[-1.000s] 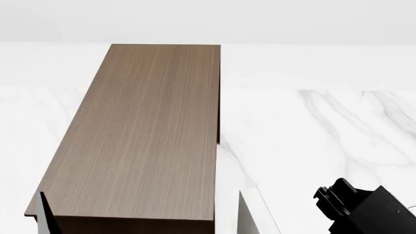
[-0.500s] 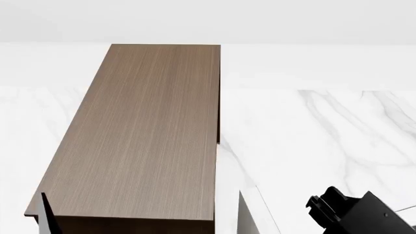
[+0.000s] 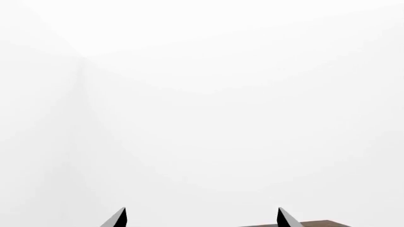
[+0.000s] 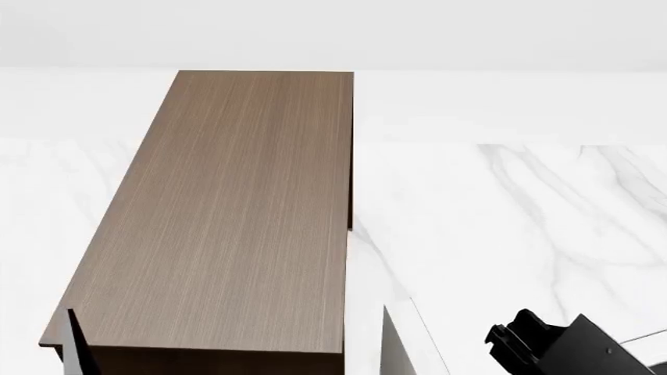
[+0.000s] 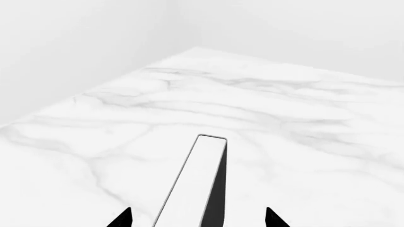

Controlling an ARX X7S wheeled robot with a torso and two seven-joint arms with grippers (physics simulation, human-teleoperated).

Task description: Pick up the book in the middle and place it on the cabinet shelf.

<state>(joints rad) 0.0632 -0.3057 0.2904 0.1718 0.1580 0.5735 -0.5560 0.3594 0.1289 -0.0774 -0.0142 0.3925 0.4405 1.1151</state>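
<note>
While spread wide, right fingers (image 5: 124, 218) straddle book (image 5: 196, 179)

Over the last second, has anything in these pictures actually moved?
Only the right arm's black tool: in the head view it slid left and lower, toward the bottom edge. It took hold of nothing and let nothing go; its tips stand apart with a white slab between them. The cabinet shelf and the marble floor stayed as they were.
</note>
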